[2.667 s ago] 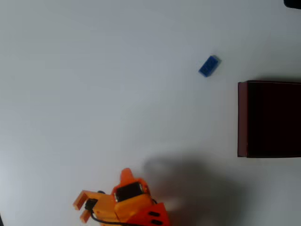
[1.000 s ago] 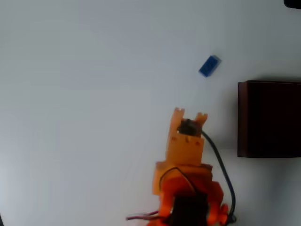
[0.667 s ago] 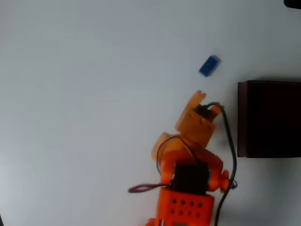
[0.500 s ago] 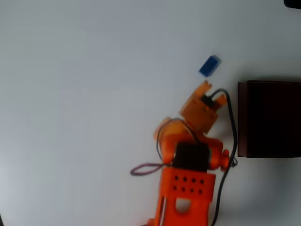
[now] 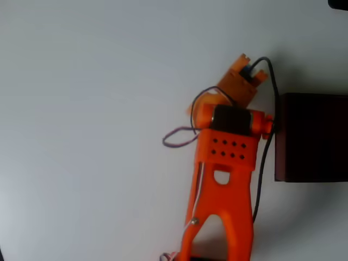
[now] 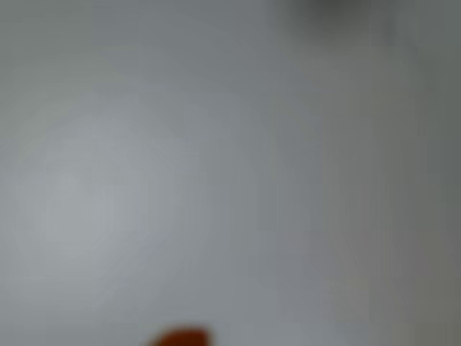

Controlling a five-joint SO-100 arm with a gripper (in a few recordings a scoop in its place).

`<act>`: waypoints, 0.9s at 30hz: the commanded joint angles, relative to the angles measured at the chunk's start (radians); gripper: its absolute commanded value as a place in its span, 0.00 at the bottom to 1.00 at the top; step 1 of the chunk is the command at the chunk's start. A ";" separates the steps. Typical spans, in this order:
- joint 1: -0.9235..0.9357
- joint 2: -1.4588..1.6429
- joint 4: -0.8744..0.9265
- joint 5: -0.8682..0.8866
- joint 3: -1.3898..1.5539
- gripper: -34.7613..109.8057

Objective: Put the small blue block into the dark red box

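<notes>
In the overhead view my orange arm (image 5: 225, 163) reaches up the table from the bottom edge. Its gripper (image 5: 249, 68) hangs over the spot just left of the far left corner of the dark red box (image 5: 312, 136). The box stands at the right edge, its dark inside facing up. The small blue block is hidden; the gripper's body covers the table there. From above I cannot make out how the jaws stand. The wrist view is a blur of grey table, with a small orange-red piece (image 6: 180, 337) at its bottom edge.
The white table (image 5: 98, 119) stretches bare to the left of the arm. A black cable (image 5: 265, 141) loops from the gripper down past the box's left wall. A dark object (image 5: 338, 3) sits in the top right corner.
The arm has swung in from the lower left and stretched up the table. The gripper now lies over the place where the blue block showed. The box has not moved.
</notes>
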 commanded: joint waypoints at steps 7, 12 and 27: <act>0.009 -0.127 0.051 -0.021 -0.235 0.41; 0.028 -0.195 0.048 -0.058 -0.304 0.41; 0.046 -0.425 0.195 -0.081 -0.649 0.41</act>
